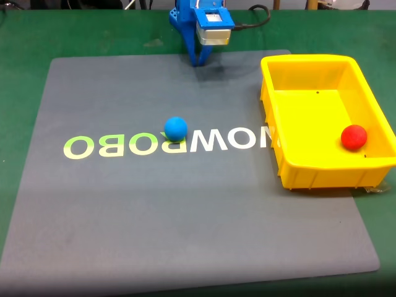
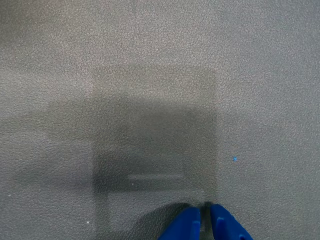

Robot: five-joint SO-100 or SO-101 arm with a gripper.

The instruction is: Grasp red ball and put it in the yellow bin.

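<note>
A grey mat with pale mirrored lettering lies on a green table, its near half bare in the fixed view. Past the middle of the mat, a blue ball sits on the lettering, just above the letters. To the right in that view, the yellow bin stands on the mat's right edge, its right part extending well onto the table. The red ball rests inside the bin, on the floor in the near right corner, close to the right wall and well apart from the blue ball. At the far edge of the mat, the blue arm with a silver-grey motor block is folded down, the gripper pointing at the mat well behind the blue ball and left of the bin. In the wrist view, the two blue fingertips of the gripper are pressed nearly together with nothing between them, hanging just over textured grey mat and its own shadow.
</note>
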